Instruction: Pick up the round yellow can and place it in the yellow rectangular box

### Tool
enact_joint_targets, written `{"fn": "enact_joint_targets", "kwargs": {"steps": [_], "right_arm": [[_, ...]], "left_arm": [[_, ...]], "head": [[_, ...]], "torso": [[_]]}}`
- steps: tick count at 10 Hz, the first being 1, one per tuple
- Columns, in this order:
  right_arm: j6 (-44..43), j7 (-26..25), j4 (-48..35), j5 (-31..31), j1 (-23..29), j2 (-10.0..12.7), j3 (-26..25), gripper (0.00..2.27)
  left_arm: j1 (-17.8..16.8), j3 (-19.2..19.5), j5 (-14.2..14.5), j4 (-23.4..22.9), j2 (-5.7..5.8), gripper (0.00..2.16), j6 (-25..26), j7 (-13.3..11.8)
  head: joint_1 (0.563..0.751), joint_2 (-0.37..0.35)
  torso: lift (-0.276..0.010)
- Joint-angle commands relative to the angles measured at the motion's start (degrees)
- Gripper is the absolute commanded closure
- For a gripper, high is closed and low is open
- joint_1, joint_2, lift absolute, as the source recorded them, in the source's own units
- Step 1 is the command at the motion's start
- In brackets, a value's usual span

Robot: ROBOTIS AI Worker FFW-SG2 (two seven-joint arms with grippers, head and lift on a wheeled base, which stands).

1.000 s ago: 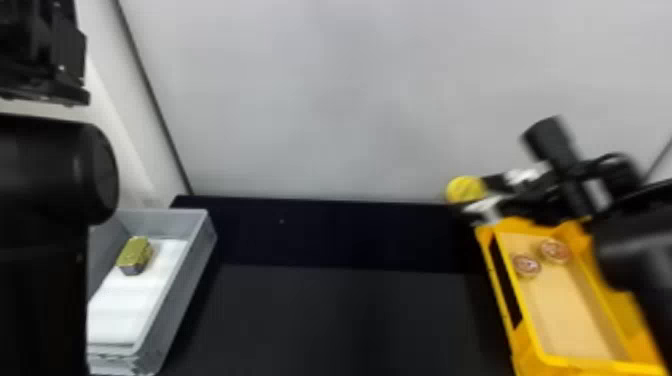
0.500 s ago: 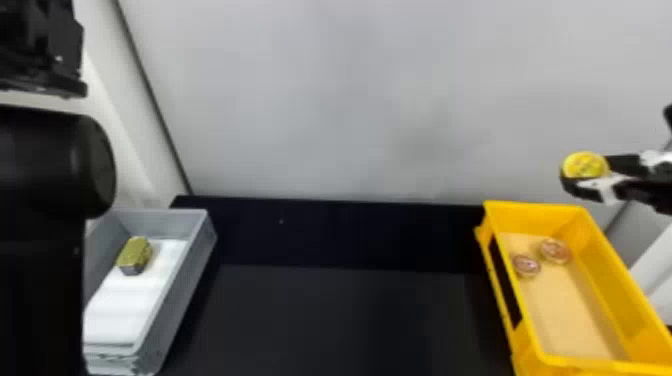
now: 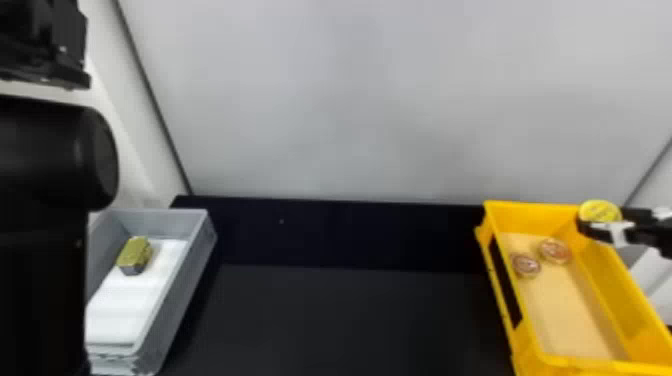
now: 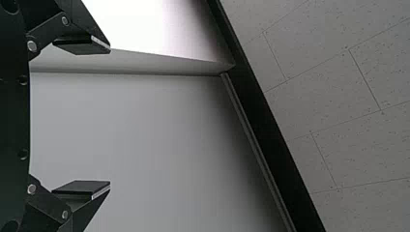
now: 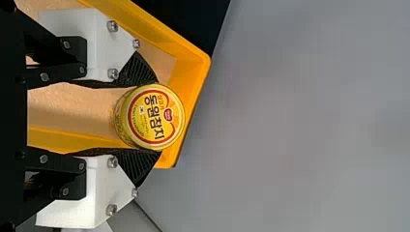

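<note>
Grey wall (image 3: pixel 350 100) behind, yellow can (image 5: pixel 152 117) between fingers (image 5: pixel 137 72) of right end effector (image 3: pixel 600 223)

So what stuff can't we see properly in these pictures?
- Grey box's left side: head view, behind the left arm.
- Yellow box's near end: head view, cut off by the bottom edge.
- Most of the right arm: head view, cut off by the right edge.
- Round yellow can's far face: right wrist view, hidden behind its near face.
- Pattern on the two round pieces: head view, too small.

My free room near in the yellow box (image 3: pixel 535 216), two round tins (image 3: pixel 555 251) blocking far, raised walls (image 3: pixel 620 301) around
</note>
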Motion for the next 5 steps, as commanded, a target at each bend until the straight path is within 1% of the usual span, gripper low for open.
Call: {"fn": "enact_joint_targets", "kwargs": {"steps": [1,2,3,5], "right_arm": [[-1.88,-1.9,8.59,-3.31,-1.29,-0.23,-0.27,0.7],[-2.32,-3.48,12.81,-6.47,-1.47,-0.31,-0.71,0.7],[-2.41,-5.15,15.36,-8.06,-1.38,-0.31,-0.71,0.7],[-1.7,-5.59,20.54,-9.64,-1.64,-0.58,-1.5,0.7]], "left_arm": [[-0.37,-0.46,0.01,0.27,-0.16,0.26,-0.21,0.01],[-0.37,-0.46,0.01,0.27,-0.16,0.26,-0.21,0.01],[-0.46,-0.46,0.01,0.27,-0.16,0.26,-0.38,0.01],[-0.64,-0.55,0.01,0.27,-0.25,0.26,-0.38,0.01]], "head": [[0.663,0.054],[0.663,0.054],[0.663,0.054],[0.663,0.054]], "torso": [[-0.01],[-0.01],[-0.01],[-0.01]]}}
